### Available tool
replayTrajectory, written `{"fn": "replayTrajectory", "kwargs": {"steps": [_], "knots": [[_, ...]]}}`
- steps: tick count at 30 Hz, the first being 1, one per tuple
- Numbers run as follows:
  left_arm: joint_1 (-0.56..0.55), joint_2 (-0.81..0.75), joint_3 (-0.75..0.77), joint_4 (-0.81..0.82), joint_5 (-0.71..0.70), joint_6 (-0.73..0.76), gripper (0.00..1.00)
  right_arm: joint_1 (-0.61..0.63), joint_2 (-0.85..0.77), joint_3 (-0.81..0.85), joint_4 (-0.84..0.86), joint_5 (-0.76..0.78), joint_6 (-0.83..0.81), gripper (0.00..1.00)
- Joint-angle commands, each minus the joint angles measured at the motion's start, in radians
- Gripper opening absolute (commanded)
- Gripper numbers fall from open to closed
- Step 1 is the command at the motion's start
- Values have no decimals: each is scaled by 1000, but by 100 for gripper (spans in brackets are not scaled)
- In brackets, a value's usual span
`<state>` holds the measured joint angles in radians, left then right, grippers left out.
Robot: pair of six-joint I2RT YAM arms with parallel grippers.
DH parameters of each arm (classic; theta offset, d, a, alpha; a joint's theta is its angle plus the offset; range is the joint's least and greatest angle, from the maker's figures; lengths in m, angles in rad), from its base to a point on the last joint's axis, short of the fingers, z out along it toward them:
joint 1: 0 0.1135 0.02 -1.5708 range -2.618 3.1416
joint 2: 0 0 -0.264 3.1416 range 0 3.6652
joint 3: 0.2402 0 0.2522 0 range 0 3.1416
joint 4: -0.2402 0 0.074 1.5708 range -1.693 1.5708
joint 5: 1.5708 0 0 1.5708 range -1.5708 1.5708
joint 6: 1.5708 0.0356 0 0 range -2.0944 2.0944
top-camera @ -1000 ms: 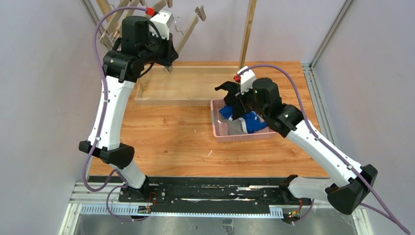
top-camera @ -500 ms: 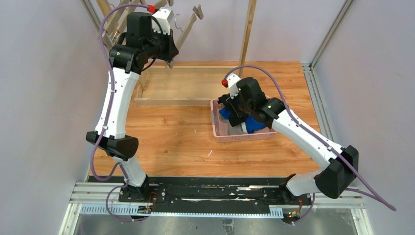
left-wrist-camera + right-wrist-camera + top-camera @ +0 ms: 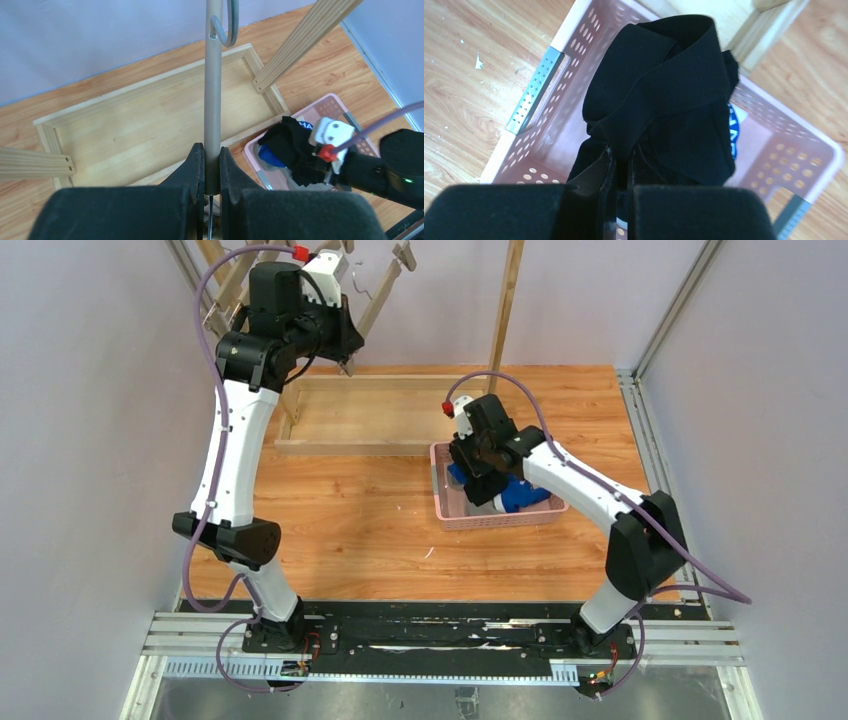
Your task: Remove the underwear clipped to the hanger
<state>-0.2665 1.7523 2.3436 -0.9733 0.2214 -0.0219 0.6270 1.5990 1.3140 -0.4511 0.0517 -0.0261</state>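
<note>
From the top camera I'm seeing the left jaws sitting high at the back by the wooden hanger [image 3: 385,288]. The right jaws are hanging over the pink basket [image 3: 500,521] on the table [image 3: 340,520], where the blue briefs [image 3: 522,495] are lying. Neither grip is showing from here.

The left wrist camera is giving me the left jaws pinching tight on the hanger's bar [image 3: 213,100], its metal hook [image 3: 226,25] farther along.

The right wrist camera is showing the right jaws clamping shut on a bunched fold of the black briefs [image 3: 659,85], held over the basket's interior.
</note>
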Motion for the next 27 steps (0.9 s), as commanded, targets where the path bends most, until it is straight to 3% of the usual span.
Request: {"fn": "replayTrajectory", "kwargs": {"steps": [1, 5, 11, 27], "knots": [[9, -51, 1, 44, 7, 19, 0, -17, 67, 48, 21, -68, 41, 0], [16, -45, 20, 44, 8, 19, 0, -18, 140, 43, 11, -74, 57, 4], [24, -19, 78, 66, 10, 3, 0, -15, 179, 27, -23, -82, 69, 63], [52, 28, 115, 196, 2, -2, 0, 34, -1, -59, 3, -25, 42, 68]]}}
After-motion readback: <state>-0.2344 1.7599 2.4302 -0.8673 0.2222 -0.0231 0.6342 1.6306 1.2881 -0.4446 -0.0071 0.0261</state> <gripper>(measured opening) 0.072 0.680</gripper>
